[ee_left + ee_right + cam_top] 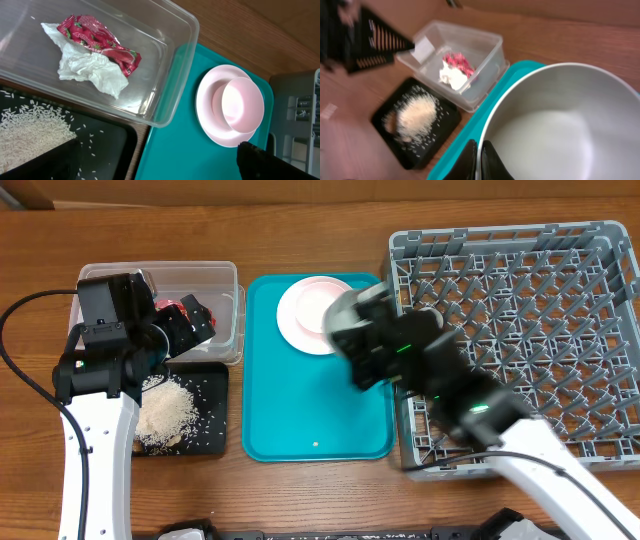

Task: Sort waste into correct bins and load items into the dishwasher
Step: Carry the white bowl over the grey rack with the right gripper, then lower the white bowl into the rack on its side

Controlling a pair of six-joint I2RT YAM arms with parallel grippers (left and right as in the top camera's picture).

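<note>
1. The right gripper point(480, 152) is pressed together on the rim of the white bowl with a metallic rim point(560, 130), one finger inside the rim and one outside.
2. The bowl fills much of the right wrist view, its hollow facing the camera. It sits over the edge of the large teal plastic tray point(300, 410). It is lifted off that tray.
3. The left gripper point(157, 147) is spread wide and holds nothing. It hovers where the two bins meet, with the bowl well apart from it, across the teal tray.
4. The clear rectangular plastic tub with rounded corners point(175, 75) holds the crumpled red shiny wrapper point(97, 40), which lies on the crumpled white paper napkin point(87, 70) and touches it.
5. The shallow black rectangular tray point(110, 145) sits just beside the tub. It holds a heap of white rice-like grains point(30, 132), with loose grains scattered around it and a brown scrap point(390, 124) at the heap's edge.
6. The teal tray lies between the bins and the large square grey plastic dish rack point(520, 330). It carries a round pale pink plate point(207, 115) with a smaller pink dish point(242, 105) stacked on top.
</note>
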